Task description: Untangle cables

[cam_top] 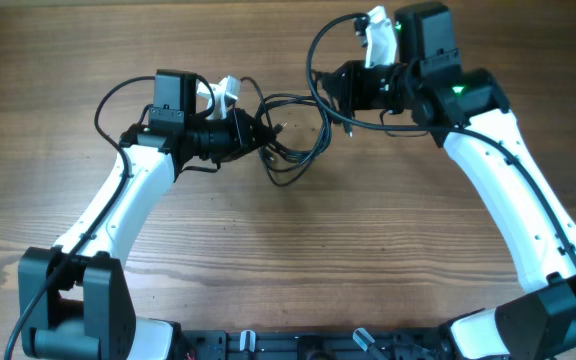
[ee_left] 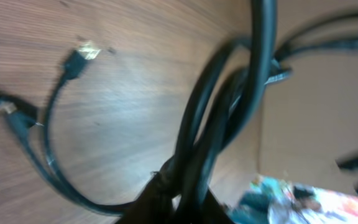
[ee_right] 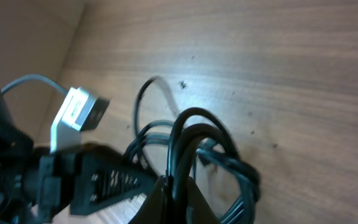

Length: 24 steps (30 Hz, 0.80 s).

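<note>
The cables (cam_top: 293,140) hang bunched in the air (cam_top: 288,260) just beside the left claw (cam_top: 260,135), set narrow around strands though I cannot tell if it grips, and stretch crosswise to the right claw (cam_top: 338,93), clamped on a loop farther off.

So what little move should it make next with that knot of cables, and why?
Probably ease the right hand slowly away from the left hand. The right hand is shut on the black cables, which also run into the left hand, and the loops sit bunched between them; a gentle pull might loosen them.
</note>
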Tool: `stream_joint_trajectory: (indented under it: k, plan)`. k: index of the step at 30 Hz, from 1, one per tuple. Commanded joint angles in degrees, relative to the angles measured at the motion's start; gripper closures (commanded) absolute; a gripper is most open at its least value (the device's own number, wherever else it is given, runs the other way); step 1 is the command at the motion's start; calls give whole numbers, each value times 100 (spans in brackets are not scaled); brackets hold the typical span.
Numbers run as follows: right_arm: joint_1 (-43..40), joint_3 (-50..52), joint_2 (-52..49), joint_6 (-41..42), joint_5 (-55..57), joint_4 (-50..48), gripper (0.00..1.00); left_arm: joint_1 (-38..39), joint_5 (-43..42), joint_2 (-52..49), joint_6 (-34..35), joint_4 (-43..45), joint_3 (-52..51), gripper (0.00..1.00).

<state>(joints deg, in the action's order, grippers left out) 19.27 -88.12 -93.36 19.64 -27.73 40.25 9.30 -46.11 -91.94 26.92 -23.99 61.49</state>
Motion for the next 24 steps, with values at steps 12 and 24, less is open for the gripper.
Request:
stream_joint_trajectory:
  k: [12, 24]
  plan:
    - [540, -37, -46, 2133, 1099, -2, 96, -382, 1969, 7, 828, -173, 35, 79]
    - [590, -37, -46, 7132, 809, -538, 96, 138, 695, 7, 831, 369, 35, 54]
